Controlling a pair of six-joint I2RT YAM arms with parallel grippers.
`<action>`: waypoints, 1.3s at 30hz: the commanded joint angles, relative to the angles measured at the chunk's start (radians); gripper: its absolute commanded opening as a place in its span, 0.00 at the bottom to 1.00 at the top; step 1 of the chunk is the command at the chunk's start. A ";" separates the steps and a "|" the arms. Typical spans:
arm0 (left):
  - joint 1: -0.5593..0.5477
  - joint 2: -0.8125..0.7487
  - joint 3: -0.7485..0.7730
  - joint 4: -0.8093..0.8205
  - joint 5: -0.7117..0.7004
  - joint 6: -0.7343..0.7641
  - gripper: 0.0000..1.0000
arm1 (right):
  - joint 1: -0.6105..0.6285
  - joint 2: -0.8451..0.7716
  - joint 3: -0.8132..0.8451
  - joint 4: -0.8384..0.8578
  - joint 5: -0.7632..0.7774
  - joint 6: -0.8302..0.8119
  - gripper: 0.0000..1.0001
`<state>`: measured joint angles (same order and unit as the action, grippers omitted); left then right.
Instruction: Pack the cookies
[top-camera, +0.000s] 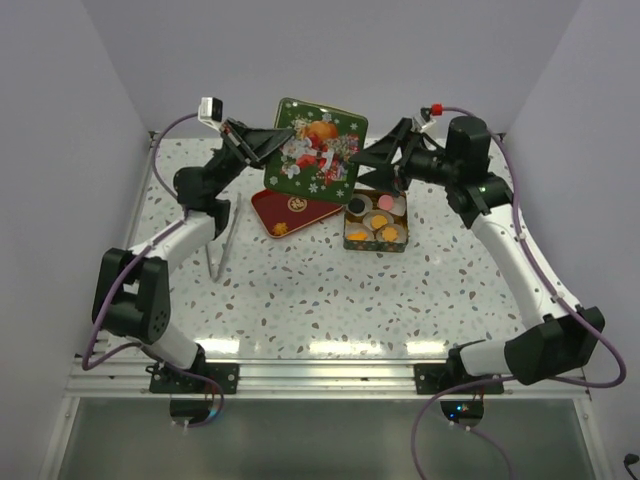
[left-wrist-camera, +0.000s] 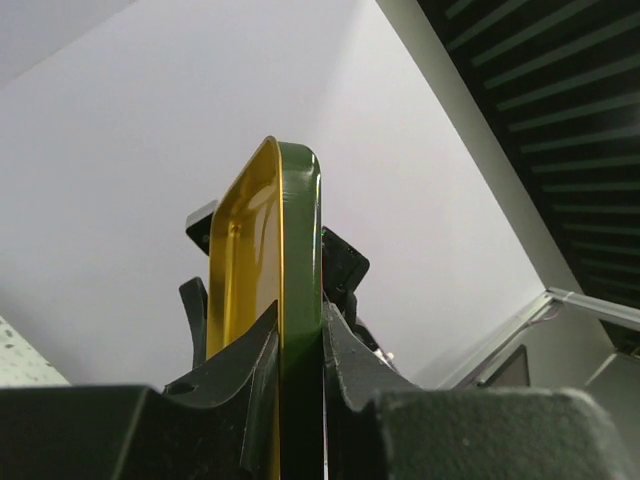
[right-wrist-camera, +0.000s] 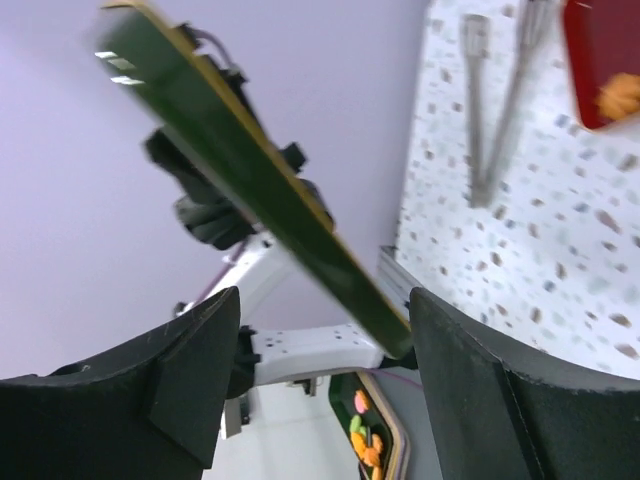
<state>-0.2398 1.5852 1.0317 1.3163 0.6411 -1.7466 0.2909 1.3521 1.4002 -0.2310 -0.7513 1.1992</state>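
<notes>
My left gripper (top-camera: 262, 148) is shut on the left edge of a green Christmas tin lid (top-camera: 315, 150) and holds it tilted in the air above the table. In the left wrist view the lid (left-wrist-camera: 298, 230) stands edge-on between my shut fingers (left-wrist-camera: 345, 355). My right gripper (top-camera: 378, 160) is open at the lid's right edge. In the right wrist view the lid (right-wrist-camera: 250, 170) runs between the wide-open jaws. The open tin (top-camera: 400, 240) below holds cookies (top-camera: 381, 203) in paper cups: orange, pink and dark. One orange cookie (top-camera: 280, 229) lies on the red tray (top-camera: 262, 205).
Metal tongs (top-camera: 225, 240) lie on the speckled table left of the red tray; they also show in the right wrist view (right-wrist-camera: 500, 100). The red tray (right-wrist-camera: 600, 50) shows in the right wrist view too. White walls close in the back and sides.
</notes>
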 joint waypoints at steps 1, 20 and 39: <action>-0.015 -0.022 -0.033 0.024 -0.023 0.087 0.00 | -0.012 -0.007 -0.006 -0.260 0.040 -0.179 0.72; -0.104 0.275 -0.028 -0.009 -0.106 0.093 0.00 | -0.154 0.111 -0.062 -0.251 0.046 -0.247 0.56; -0.165 0.550 0.014 0.236 -0.264 -0.120 0.00 | -0.203 0.153 -0.148 -0.464 0.277 -0.492 0.59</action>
<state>-0.3908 2.1113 1.0103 1.2774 0.4366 -1.8065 0.0967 1.5051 1.3041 -0.6739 -0.5320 0.7650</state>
